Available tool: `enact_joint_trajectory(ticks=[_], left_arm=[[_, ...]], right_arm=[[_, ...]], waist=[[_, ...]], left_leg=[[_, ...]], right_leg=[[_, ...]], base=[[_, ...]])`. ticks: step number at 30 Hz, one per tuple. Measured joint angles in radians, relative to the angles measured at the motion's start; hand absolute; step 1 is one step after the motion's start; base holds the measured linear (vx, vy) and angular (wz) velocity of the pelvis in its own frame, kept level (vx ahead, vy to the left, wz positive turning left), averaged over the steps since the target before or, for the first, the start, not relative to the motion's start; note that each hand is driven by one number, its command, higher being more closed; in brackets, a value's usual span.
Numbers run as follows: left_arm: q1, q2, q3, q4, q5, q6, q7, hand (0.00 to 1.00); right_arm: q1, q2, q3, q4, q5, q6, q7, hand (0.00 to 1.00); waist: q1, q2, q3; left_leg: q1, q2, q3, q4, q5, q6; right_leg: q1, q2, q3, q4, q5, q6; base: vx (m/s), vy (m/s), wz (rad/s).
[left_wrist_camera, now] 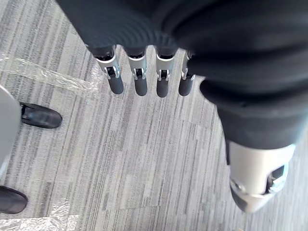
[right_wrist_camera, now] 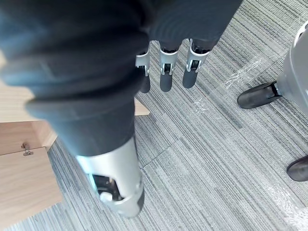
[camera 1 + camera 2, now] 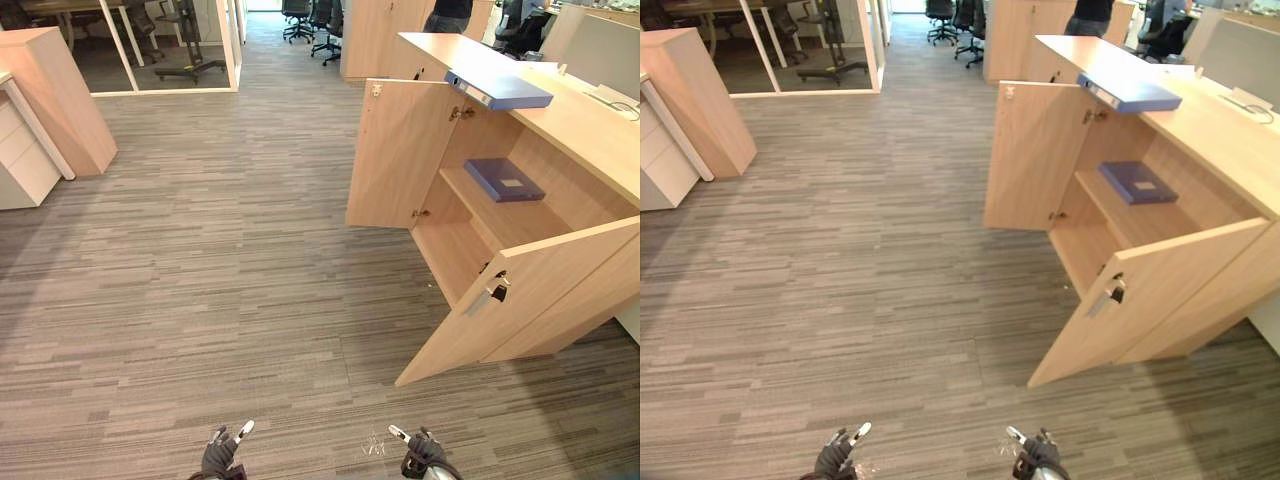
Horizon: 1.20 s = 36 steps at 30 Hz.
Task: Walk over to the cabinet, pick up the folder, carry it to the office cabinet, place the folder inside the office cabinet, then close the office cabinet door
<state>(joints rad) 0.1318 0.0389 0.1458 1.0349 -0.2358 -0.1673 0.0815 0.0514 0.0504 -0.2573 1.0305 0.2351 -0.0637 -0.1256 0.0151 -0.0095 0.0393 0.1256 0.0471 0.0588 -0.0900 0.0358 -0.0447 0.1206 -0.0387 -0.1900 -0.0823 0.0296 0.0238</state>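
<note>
A light wood office cabinet (image 3: pixel 585 130) stands at the right with both doors swung open: the far door (image 3: pixel 400 155) and the near door (image 3: pixel 520 300). One blue folder (image 3: pixel 500 90) lies flat on the cabinet's top at its front edge. Another blue folder (image 3: pixel 505 180) lies on the shelf inside. My left hand (image 3: pixel 220 455) and right hand (image 3: pixel 420 455) hang low at the bottom edge, well short of the cabinet. In the wrist views the left fingers (image 1: pixel 139 82) and the right fingers (image 2: pixel 166 72) are straight over grey carpet and hold nothing.
Striped grey carpet runs from me to the cabinet. A wooden cabinet (image 3: pixel 55 95) and a white drawer unit (image 3: pixel 20 150) stand at the left. A glass partition (image 3: pixel 165 60), office chairs (image 3: pixel 325 25) and a standing person (image 3: pixel 447 15) are at the back.
</note>
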Motion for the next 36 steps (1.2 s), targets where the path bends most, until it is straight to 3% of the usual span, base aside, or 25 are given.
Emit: enact_joint_trajectory(ticks=[10,22,36], left_arm=[[0.006,-0.012,0.059,0.014,-0.024,0.004,-0.001,0.0],[-0.01,0.006,-0.006,0.014,0.013,0.001,0.021,0.0],[-0.015,0.009,-0.01,0.014,0.046,0.002,0.021,0.0]], right_arm=[[-0.012,0.001,-0.003,0.013,-0.024,0.005,0.009,0.0],[-0.019,-0.003,0.02,0.025,-0.038,0.005,0.006,0.0],[-0.028,-0.006,0.005,0.026,-0.057,0.006,-0.011,0.0]], waist=[[0.001,-0.001,0.004],[0.0,-0.01,0.01],[-0.003,-0.013,0.021]], left_leg=[[-0.001,-0.002,-0.007,-0.001,-0.001,0.0],[-0.003,-0.005,-0.009,-0.002,-0.001,0.0],[-0.002,-0.008,-0.007,-0.002,-0.003,0.003]], right_leg=[[0.004,-0.002,-0.011,0.0,0.0,0.0],[0.002,-0.004,-0.012,-0.001,-0.001,0.0],[0.001,-0.007,-0.01,-0.001,0.0,0.0]], base=[[0.01,0.0,0.02],[0.0,0.0,0.0],[0.0,0.0,0.0]])
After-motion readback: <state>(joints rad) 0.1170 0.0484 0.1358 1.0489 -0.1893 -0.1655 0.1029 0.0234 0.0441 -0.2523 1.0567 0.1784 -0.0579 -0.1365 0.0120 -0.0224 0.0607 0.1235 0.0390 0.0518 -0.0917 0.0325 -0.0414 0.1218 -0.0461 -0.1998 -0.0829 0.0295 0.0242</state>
